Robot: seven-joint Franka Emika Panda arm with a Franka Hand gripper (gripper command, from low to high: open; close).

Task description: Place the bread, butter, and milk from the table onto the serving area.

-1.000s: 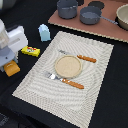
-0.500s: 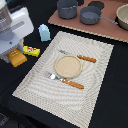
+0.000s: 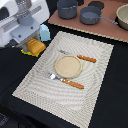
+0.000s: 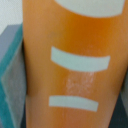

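Orange-brown bread (image 3: 35,46) is hanging in the gripper (image 3: 31,41), jaws apparently clamping it, so carrying it level over the mat (image 3: 95,75) is likely wisest.

A broad black table (image 3: 112,95) seen at an angle from above. A large cream striped placemat (image 3: 95,85) lies across its middle, corners pointing roughly to twelve, three, six and nine o'clock. At about one o'clock from the placemat, a brown board (image 3: 107,29) rests on the table along the far edge. At about ten o'clock from the placemat's centre, a pale blue milk carton (image 3: 45,33) stands beside the placemat's edge; whether its base is on the mat or the table cannot be told.
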